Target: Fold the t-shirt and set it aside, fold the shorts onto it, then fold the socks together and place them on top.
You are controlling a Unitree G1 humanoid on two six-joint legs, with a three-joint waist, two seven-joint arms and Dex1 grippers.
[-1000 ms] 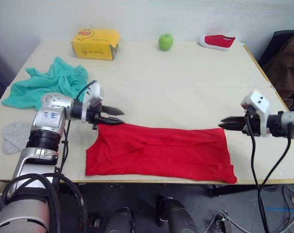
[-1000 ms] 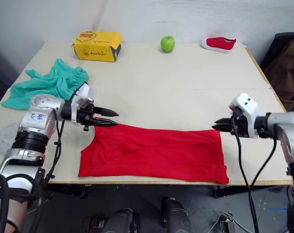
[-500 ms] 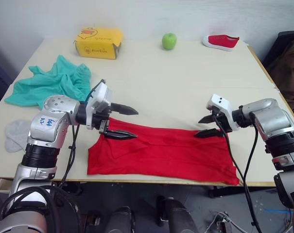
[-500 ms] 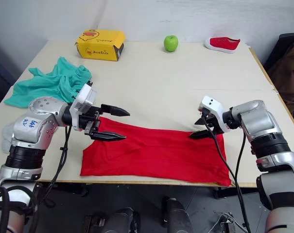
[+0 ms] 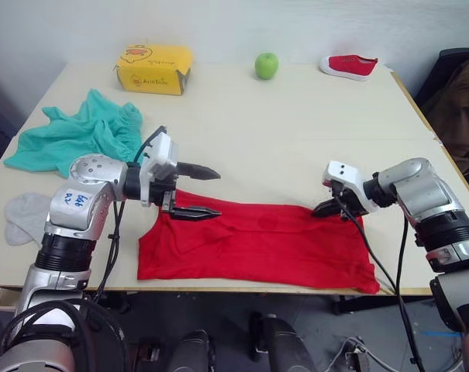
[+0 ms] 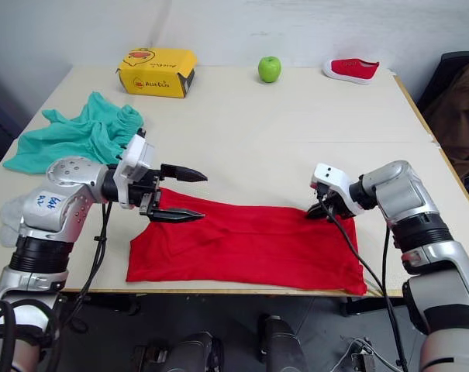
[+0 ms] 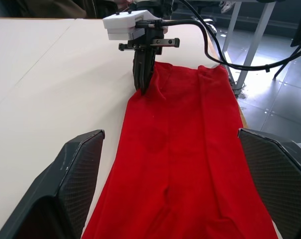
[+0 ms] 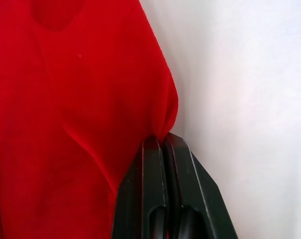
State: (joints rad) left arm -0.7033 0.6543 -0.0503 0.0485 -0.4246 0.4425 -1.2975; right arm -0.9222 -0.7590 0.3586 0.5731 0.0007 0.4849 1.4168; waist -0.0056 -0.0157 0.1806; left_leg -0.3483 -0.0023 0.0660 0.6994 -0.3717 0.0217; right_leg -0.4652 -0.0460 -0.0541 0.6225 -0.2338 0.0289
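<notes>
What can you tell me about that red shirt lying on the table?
The t-shirt is plain bright red soft cloth, already folded into a long band lying flat along the table's near edge, with light creases. The right gripper is shut on its far right corner, bunching the cloth there. The left gripper is open over its far left corner.

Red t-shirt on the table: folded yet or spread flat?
Partly folded: the red fabric t-shirt lies as a long flat band. The right gripper pinches its far corner; the left gripper is open at the other end.
</notes>
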